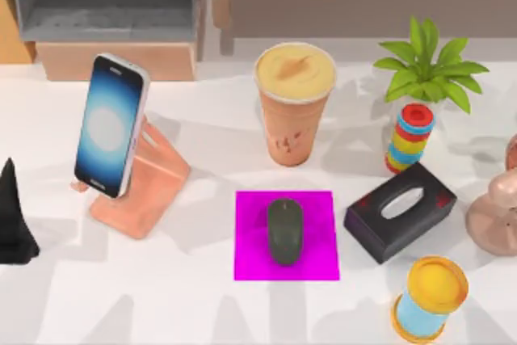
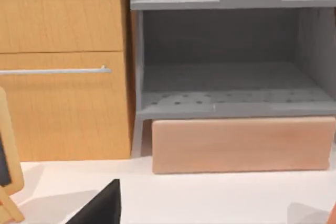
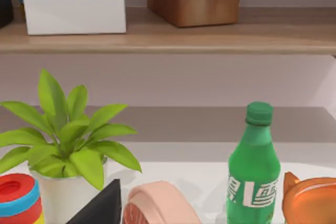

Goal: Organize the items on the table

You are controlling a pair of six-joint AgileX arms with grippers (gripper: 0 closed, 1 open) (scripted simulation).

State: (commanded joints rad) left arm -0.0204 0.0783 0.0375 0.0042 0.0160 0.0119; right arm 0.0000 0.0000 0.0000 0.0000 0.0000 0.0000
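Note:
The dark grey mouse [image 1: 284,230] lies on a magenta pad [image 1: 321,258] near the middle of the white table [image 1: 202,305]. Left of it, the smartphone [image 1: 111,124] with its glowing blue-white screen leans upright on a pink stand [image 1: 149,183]. Behind the pad stands the tall orange cup [image 1: 294,104] with a creamy top. My left gripper [image 1: 12,216] is a dark shape at the table's left edge, apart from the phone stand. A dark wedge of my right gripper [image 3: 100,208] shows in the right wrist view, near a potted plant [image 3: 68,140].
A black tissue box [image 1: 400,210] sits right of the pad. Behind it are a potted plant [image 1: 432,70] and a stack of coloured rings [image 1: 410,139]. A yellow and blue cup [image 1: 430,296] is front right, a copper object [image 1: 494,216] at the right edge. A green bottle [image 3: 253,166] stands nearby.

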